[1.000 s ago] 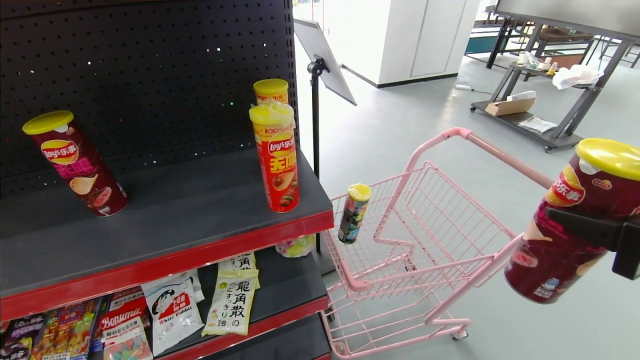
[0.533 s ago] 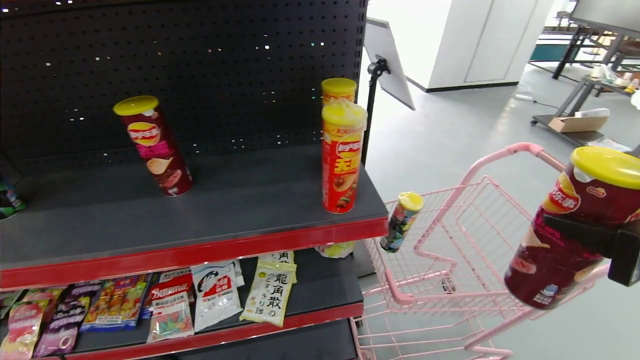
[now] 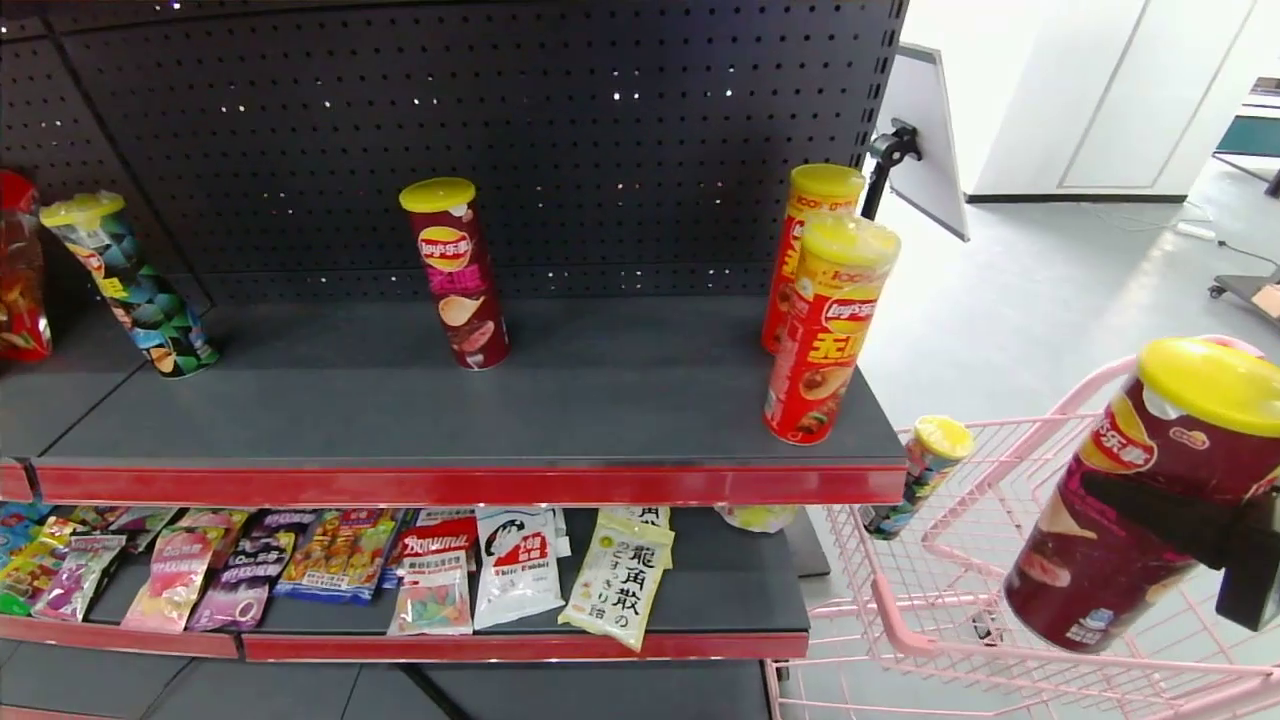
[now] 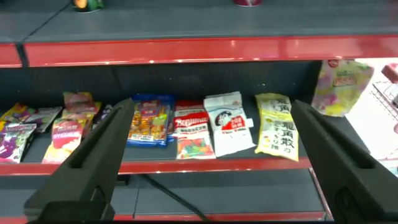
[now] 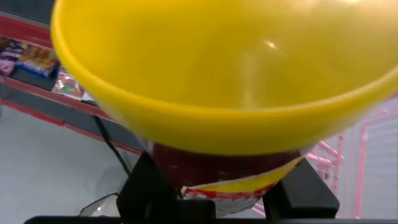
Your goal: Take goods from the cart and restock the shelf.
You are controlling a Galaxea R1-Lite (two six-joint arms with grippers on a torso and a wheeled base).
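Observation:
My right gripper (image 3: 1185, 520) is shut on a maroon chips can (image 3: 1120, 520) with a yellow lid, held tilted above the pink cart (image 3: 905, 625) at the right. In the right wrist view the can's yellow lid (image 5: 230, 68) looms close, with the black fingers (image 5: 149, 196) clamped on either side of the body. My left gripper (image 4: 211, 162) is open with nothing between its fingers, facing the lower shelf (image 4: 186, 167). The dark upper shelf (image 3: 620, 400) carries another maroon can (image 3: 455, 272). A patterned can (image 3: 920, 475) leans in the cart.
Two orange cans (image 3: 830, 330) stand at the upper shelf's right end, and a patterned can (image 3: 130, 285) and a red snack bag at its left. Snack bags (image 3: 520, 575) line the lower shelf. A pegboard wall (image 3: 500, 130) backs the shelf. A sign stand (image 3: 925, 120) rises behind the cart.
The head camera has swung left, so the shelf now fills more of the picture and the cart sits at the right edge. The held can keeps its place in the right gripper.

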